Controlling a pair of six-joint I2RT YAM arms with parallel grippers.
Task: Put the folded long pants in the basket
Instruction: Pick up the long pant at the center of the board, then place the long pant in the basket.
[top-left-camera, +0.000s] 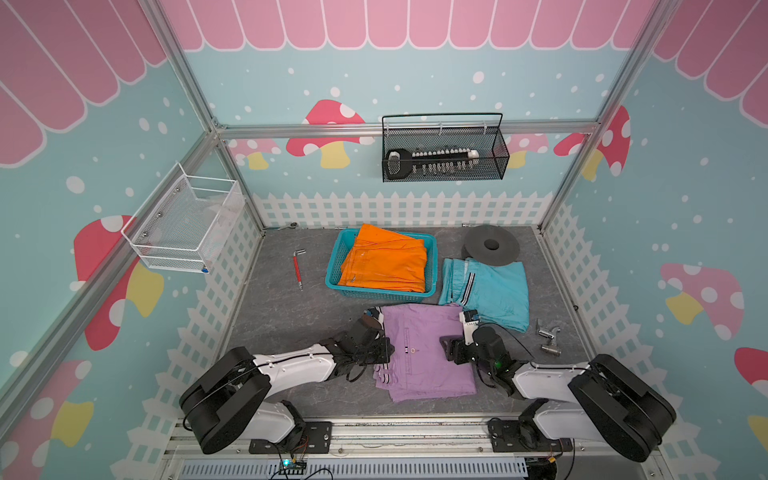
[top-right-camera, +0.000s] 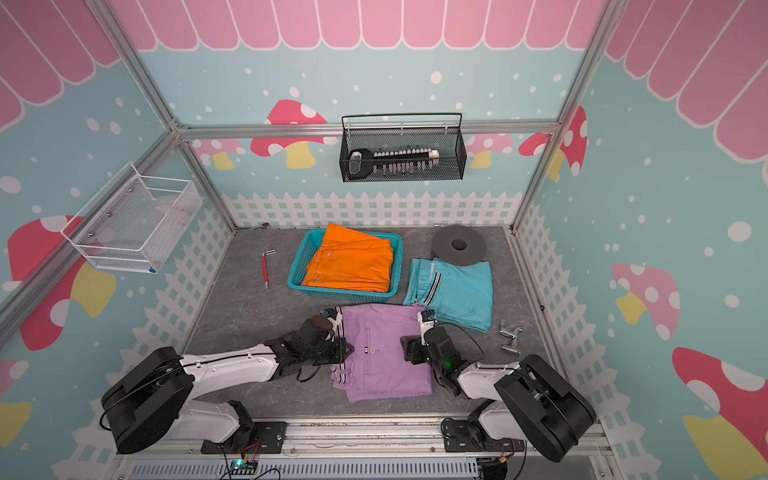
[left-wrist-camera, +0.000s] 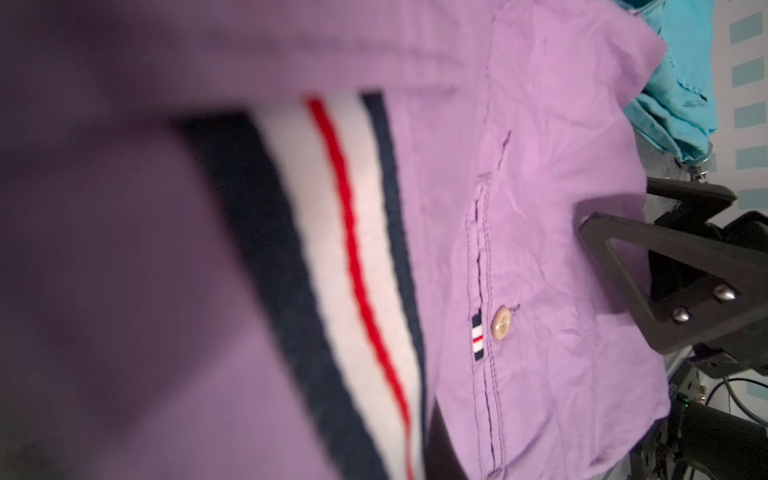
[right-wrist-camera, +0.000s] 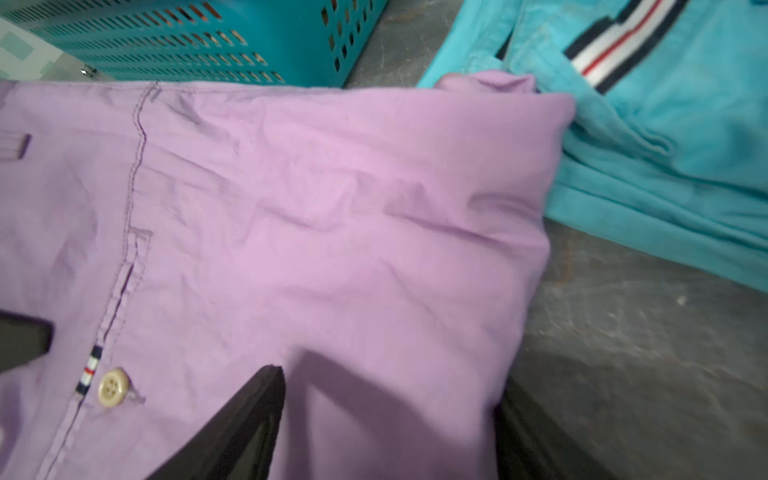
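Right wrist view is showing the right gripper (right-wrist-camera: 390, 386) with fingers (right-wrist-camera: 249, 424) standing apart astride the lilac pants' (right-wrist-camera: 332, 208) three o'clock edge. The left gripper (top-left-camera: 374, 316) is pinching the nine o'clock edge. The basket (top-left-camera: 332, 274) at twelve o'clock is holding the orange pants (top-left-camera: 386, 262); the teal pants (top-left-camera: 494, 291) are lying outside.

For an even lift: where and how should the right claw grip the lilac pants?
The right edge of the lilac pants, from the right along the table: the folded stack lies flat, so the right claw must straddle every layer.

My left arm (top-left-camera: 291, 365) and right arm (top-left-camera: 544, 380): black and white.
White shells, round black joint housings (top-left-camera: 226, 399), loose black cables (top-left-camera: 357, 374), a green light (top-left-camera: 497, 365).
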